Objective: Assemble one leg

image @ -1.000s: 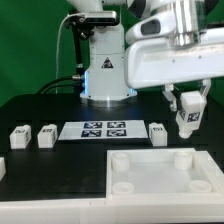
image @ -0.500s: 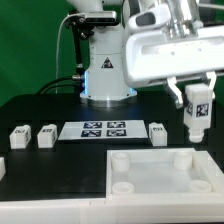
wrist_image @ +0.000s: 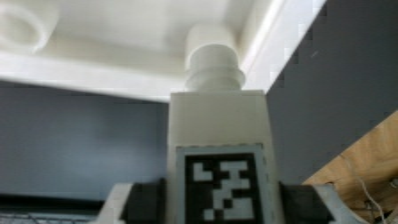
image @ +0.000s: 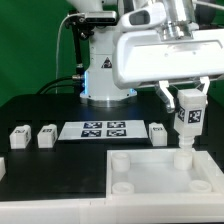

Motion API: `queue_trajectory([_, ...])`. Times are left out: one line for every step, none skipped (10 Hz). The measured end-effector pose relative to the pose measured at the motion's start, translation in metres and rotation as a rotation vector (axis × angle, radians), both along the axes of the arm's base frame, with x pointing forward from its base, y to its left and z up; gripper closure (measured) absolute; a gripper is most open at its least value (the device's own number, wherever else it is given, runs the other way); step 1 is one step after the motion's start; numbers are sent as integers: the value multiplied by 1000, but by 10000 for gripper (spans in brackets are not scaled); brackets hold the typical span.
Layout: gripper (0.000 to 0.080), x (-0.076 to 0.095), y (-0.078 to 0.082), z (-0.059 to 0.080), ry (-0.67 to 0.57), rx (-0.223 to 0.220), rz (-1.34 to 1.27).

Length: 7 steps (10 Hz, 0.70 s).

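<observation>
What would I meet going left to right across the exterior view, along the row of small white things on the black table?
leftmost leg → second leg → marker board → third leg → held leg, upright in the gripper.

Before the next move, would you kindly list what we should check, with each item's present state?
1. Gripper shut on the leg: ok.
2. Leg upright, peg pointing down: ok.
3. Peg above the tabletop corner socket at the exterior view's right: ok in the exterior view.
4. Peg centred on that socket: cannot tell; in the wrist view the leg hides it.
5. Peg already seated in the socket: not yet.
6. Loose legs by the marker board clear of the gripper: ok.
</observation>
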<state>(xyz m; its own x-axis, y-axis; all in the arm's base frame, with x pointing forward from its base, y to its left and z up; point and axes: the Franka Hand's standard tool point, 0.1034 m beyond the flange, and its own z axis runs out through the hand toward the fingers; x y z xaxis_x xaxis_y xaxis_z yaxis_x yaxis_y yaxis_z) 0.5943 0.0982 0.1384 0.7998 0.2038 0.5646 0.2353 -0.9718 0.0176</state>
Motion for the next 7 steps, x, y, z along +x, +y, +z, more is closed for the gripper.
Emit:
queue_trajectory([508, 15, -3, 4, -8, -6, 5])
queue_trajectory([508, 27, -2, 2, -18, -3, 4])
queue_trajectory([508, 31, 0, -5, -15, 0, 5])
queue_trajectory([508, 31, 2, -13, -15, 4, 6])
queue_trajectory([508, 33, 9, -21, -10, 9, 12])
queue_trajectory([508, 36, 15, -23, -11, 14, 13])
queue_trajectory([508, 35, 18, -26, -13, 18, 11])
